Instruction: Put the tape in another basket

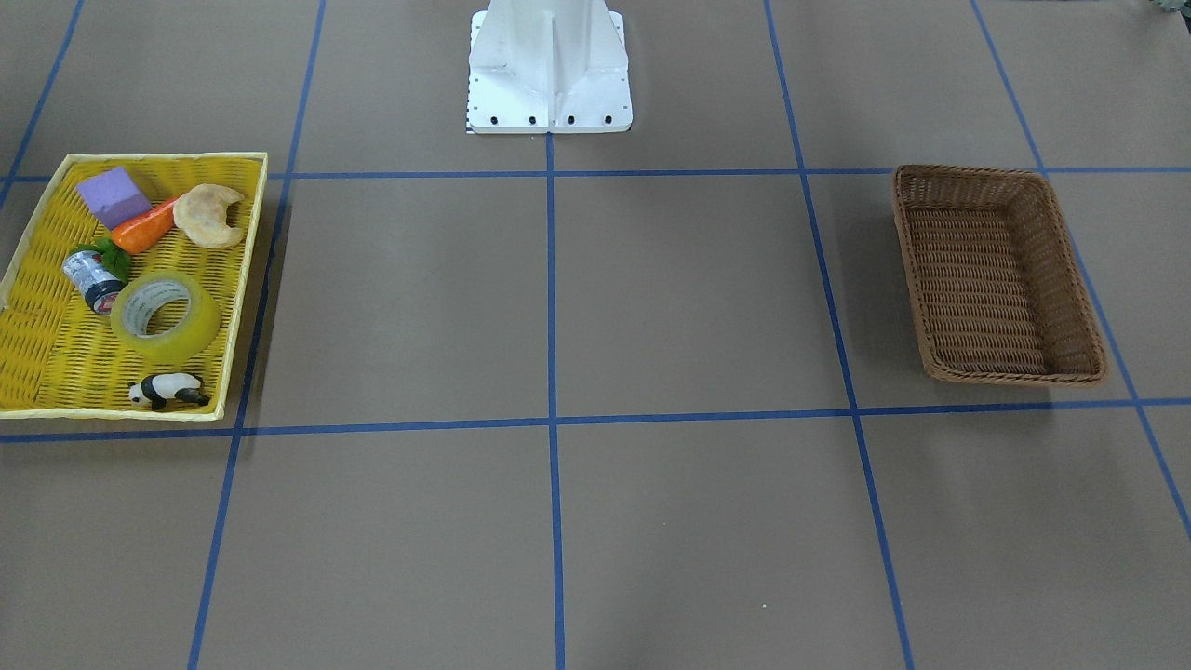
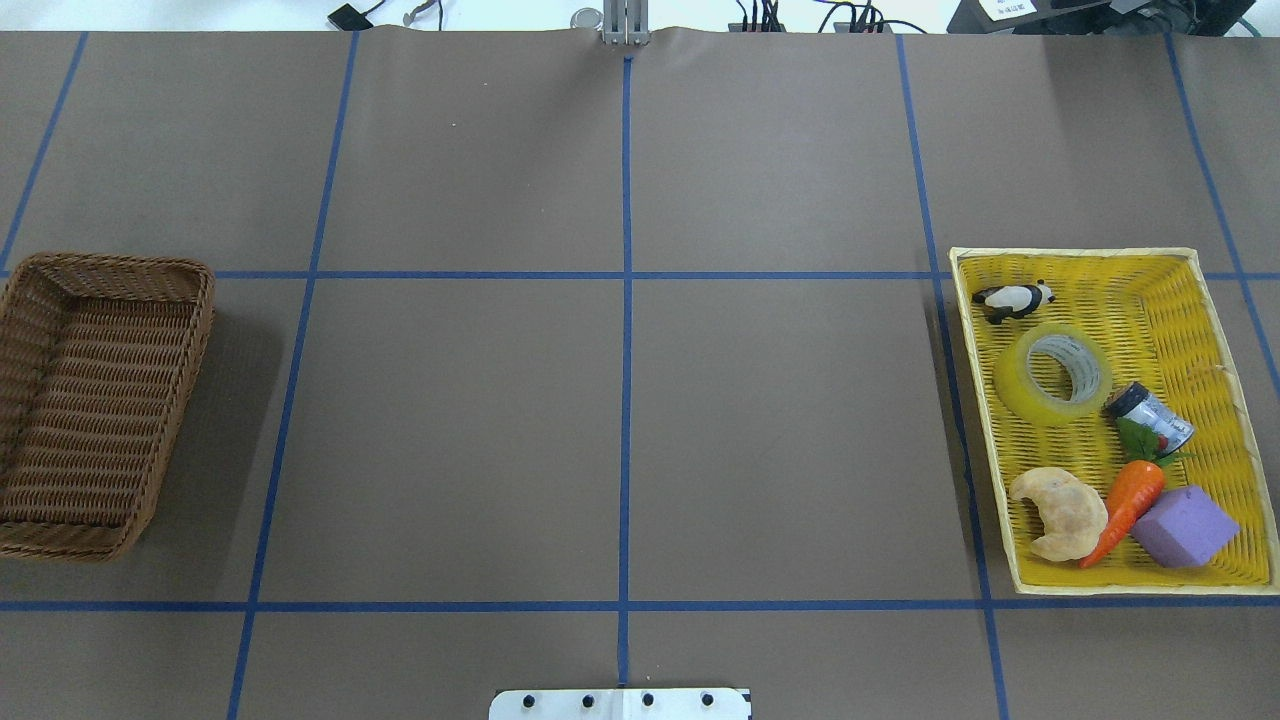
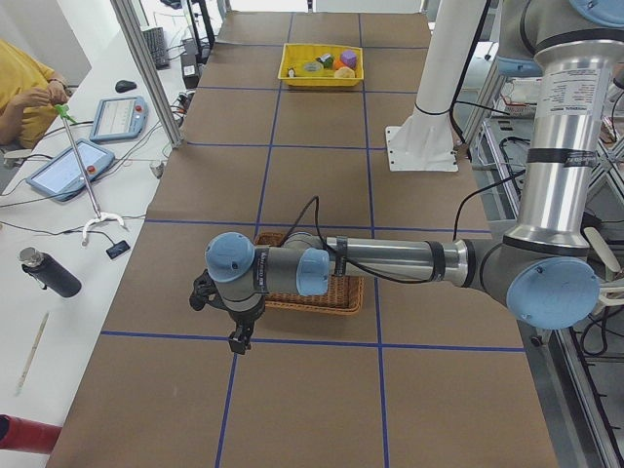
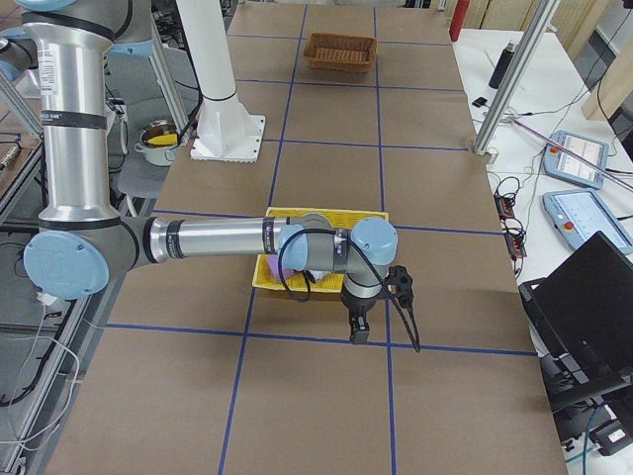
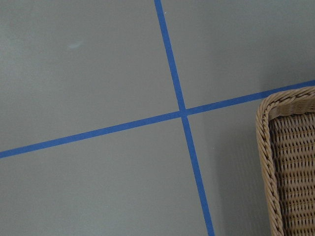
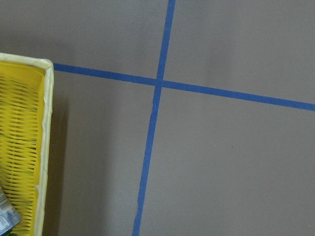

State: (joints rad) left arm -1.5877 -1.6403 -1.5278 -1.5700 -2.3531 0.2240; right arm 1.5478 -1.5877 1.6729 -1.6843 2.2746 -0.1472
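Observation:
The tape [image 1: 182, 338], a yellow-green roll with a white core, lies flat in the yellow basket [image 1: 51, 358]; it also shows in the overhead view [image 2: 1028, 394]. The dark-brown wicker basket [image 1: 991, 270] stands empty at the other end of the table [image 2: 95, 390]. My left gripper [image 3: 237, 337] hangs over the table beside the brown basket [image 3: 347, 296]. My right gripper [image 4: 357, 332] hangs over the table beside the yellow basket [image 4: 326, 214]. Both grippers show only in the side views, so I cannot tell whether they are open or shut.
The yellow basket [image 2: 1200, 330] also holds a toy panda [image 2: 1014, 299], a small dark can [image 2: 1150, 415], a carrot [image 2: 1130, 500], a croissant [image 2: 1062, 512] and a purple block [image 2: 1183, 527]. A white post stands at the middle of the table's long edge. Blue tape lines cross the brown tabletop.

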